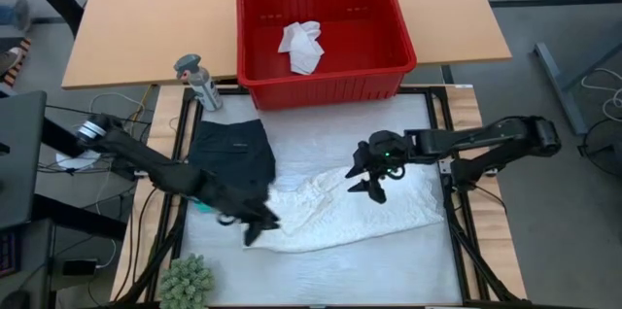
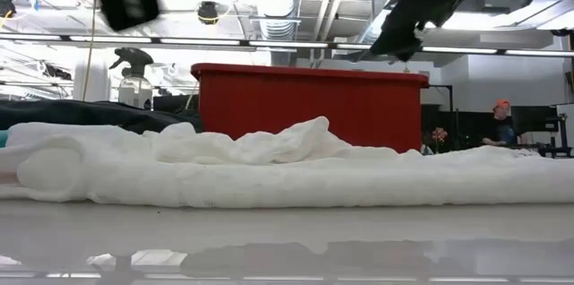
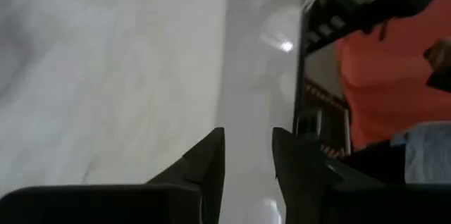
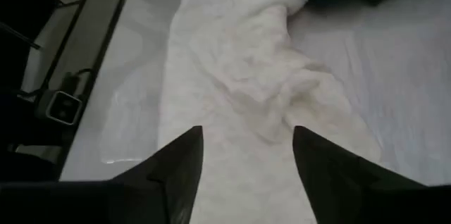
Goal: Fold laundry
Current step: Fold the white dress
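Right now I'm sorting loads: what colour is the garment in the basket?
White garment; the high view shows it best.

White crumpled garment [image 1: 355,207] spreads across the pale white desk [image 1: 408,260], lying below the right arm's dark fingers [image 4: 176,164]. By the left arm's black fingers [image 3: 208,160], a black garment [image 1: 231,154] with a sliver of teal [image 1: 201,206] at its edge. Beyond both, a red basket [image 1: 389,17] holds 1 white cloth [image 1: 302,45]. Green fuzzy plant [image 1: 187,282] at the desk's corner.
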